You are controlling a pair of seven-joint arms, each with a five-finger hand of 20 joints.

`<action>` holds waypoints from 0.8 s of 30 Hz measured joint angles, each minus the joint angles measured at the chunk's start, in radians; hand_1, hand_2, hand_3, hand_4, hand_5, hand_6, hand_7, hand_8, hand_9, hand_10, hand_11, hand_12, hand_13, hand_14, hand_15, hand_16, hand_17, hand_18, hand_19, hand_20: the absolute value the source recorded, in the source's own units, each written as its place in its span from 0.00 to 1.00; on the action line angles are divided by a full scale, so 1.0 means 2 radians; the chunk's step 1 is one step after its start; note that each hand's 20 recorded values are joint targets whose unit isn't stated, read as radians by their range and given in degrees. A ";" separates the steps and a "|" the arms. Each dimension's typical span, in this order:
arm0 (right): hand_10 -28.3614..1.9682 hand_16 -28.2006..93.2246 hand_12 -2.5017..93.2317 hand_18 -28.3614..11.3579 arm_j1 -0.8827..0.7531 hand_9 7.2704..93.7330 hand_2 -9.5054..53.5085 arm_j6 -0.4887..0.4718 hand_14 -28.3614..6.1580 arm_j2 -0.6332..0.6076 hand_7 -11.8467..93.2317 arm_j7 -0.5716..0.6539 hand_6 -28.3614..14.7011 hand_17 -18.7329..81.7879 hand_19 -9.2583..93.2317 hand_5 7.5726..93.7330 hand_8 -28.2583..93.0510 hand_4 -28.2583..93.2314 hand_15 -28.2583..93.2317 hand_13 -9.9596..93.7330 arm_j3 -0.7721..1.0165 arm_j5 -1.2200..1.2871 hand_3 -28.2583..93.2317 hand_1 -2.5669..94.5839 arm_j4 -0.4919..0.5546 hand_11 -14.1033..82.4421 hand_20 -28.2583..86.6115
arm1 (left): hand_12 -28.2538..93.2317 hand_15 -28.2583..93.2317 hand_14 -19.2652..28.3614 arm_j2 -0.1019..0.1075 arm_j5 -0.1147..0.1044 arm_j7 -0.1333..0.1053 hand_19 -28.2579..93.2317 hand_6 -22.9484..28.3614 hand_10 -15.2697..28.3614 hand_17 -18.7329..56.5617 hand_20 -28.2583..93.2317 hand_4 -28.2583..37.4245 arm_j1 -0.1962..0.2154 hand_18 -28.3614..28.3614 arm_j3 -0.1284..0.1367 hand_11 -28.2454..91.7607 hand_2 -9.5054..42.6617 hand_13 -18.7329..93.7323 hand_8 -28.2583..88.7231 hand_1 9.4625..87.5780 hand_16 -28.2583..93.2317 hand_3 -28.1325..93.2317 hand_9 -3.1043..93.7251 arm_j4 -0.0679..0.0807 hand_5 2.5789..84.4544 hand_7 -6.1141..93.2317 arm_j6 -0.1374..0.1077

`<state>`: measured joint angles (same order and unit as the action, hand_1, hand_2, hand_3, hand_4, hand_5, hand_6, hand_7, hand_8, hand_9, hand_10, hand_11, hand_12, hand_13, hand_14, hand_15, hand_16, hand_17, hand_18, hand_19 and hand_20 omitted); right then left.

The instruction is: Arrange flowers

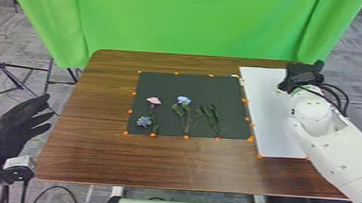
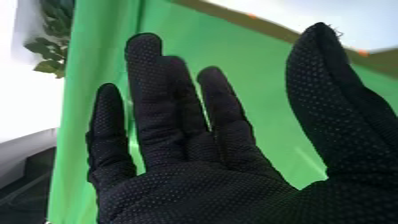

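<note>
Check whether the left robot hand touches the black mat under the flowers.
Apart. The head view shows the left robot hand at the left, with a band of the brown table between it and the black mat.

You have a green curtain (image 1: pixel 199 25) at the far side. To your left, a black stand (image 1: pixel 0 66) rests on grey carpet (image 1: pixel 13 36). Your right wrist view includes green leaves (image 2: pixel 55 37).

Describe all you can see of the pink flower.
The pink flower has a pale head on a thin stem with green leaves. It lies on the dark mat, head toward the green curtain. A grey-blue bloom lies by its stem; I can't tell whether they touch. Neither the left hand nor the right hand touches it.
</note>
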<state>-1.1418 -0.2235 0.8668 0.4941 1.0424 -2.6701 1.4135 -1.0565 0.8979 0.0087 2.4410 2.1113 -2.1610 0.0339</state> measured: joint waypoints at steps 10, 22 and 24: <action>0.65 0.41 0.29 0.25 -0.027 0.54 0.00 0.039 0.65 -0.005 0.50 -0.048 0.66 0.27 0.70 0.38 0.08 0.00 0.72 0.60 0.006 -0.012 0.97 0.30 -0.001 0.57 0.62 | 0.39 0.42 0.65 -0.001 0.000 -0.002 0.56 0.47 0.55 0.13 0.29 0.00 0.002 0.84 0.000 0.36 0.11 0.30 0.15 0.17 0.26 0.82 0.21 0.000 0.24 0.29 0.000; 0.70 0.42 0.28 0.28 -0.032 0.63 0.00 0.102 0.70 -0.001 0.54 -0.059 0.72 0.31 0.71 0.47 0.06 0.00 0.71 0.67 -0.009 -0.032 0.97 0.34 -0.040 0.55 0.63 | 0.39 0.42 0.65 0.000 0.000 -0.002 0.56 0.47 0.55 0.13 0.29 0.00 0.001 0.84 0.000 0.36 0.11 0.30 0.15 0.17 0.26 0.82 0.21 0.000 0.24 0.28 0.000; 0.72 0.43 0.31 0.28 -0.033 0.68 0.00 0.103 0.72 -0.001 0.55 -0.062 0.74 0.32 0.72 0.50 0.05 0.00 0.71 0.70 -0.009 -0.033 0.95 0.36 -0.044 0.52 0.63 | 0.39 0.42 0.65 0.000 0.000 -0.002 0.56 0.47 0.55 0.13 0.29 0.00 0.001 0.84 0.000 0.36 0.11 0.30 0.15 0.17 0.26 0.82 0.21 0.000 0.24 0.28 0.000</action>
<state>-1.2071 -0.0169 0.8658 0.3705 1.0237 -2.7371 1.3255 -1.0562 0.8980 0.0041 2.4435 2.1114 -2.1609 0.0332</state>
